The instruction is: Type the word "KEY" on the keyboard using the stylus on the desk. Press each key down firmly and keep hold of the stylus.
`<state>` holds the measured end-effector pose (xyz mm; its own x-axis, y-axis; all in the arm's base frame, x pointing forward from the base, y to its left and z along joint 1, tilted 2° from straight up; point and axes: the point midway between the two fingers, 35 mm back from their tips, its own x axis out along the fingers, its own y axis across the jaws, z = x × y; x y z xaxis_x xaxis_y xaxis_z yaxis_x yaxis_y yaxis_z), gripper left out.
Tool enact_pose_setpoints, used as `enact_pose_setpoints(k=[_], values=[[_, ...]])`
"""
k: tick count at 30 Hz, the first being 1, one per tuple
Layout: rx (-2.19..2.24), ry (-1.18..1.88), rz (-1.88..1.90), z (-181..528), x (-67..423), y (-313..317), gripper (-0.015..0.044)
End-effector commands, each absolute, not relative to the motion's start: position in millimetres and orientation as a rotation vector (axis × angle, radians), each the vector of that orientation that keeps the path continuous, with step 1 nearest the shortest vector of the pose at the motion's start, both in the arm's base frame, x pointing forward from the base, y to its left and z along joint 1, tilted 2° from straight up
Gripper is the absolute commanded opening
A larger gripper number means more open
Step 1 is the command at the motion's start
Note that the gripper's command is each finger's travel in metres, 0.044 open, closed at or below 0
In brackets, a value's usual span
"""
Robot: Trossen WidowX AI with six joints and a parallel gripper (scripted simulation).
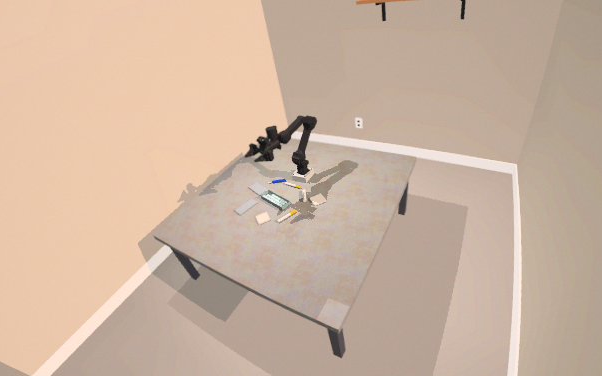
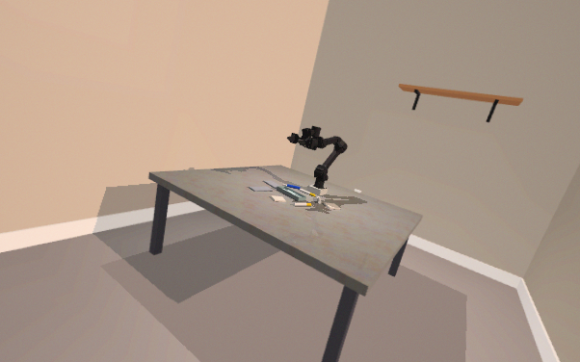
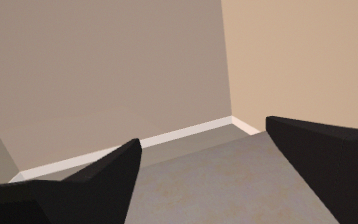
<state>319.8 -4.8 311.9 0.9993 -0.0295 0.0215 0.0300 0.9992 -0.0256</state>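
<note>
Black gripper (image 1: 254,151) is hanging wide open and empty, high over the table (image 1: 347,220) edge, aiming away. Keyboard (image 1: 275,199) is lying mid-table among pen-like items; stylus isn't identifiable. Grasp not started; next: swinging back, descending.

Gripper (image 1: 253,150) high above the table (image 1: 267,260), jaws wide apart, nothing between them; open air all around it, peach wall just beyond. Below and toward the base: keyboard (image 1: 275,200) hemmed in by grey cards (image 1: 246,206), beige pads (image 1: 262,218), blue pen (image 1: 279,181), yellow-tipped pens (image 1: 287,215). A small upright item (image 1: 303,195) stands close by the keyboard's end. Access from above unobstructed; sideways approach crowded. Near half of the table carries no objects.
</note>
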Motion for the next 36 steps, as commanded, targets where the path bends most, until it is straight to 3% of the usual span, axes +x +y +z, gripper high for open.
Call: enact_pose_setpoints(k=[1, 9, 17, 23, 36], values=[[-0.023, -0.009, -0.027, 309.5, 321.3, -4.1, 0.0414], [0.061, 0.545, 0.048, 198.4, 356.8, 32.6, 0.0204], [0.067, 1.177, 0.033, 85.3, 330.8, 69.3, 0.0000], [0.014, 1.540, -0.036, 38.6, 293.4, 82.5, 0.0000], [0.012, 1.547, -0.038, 37.8, 292.5, 82.7, 0.0000]])
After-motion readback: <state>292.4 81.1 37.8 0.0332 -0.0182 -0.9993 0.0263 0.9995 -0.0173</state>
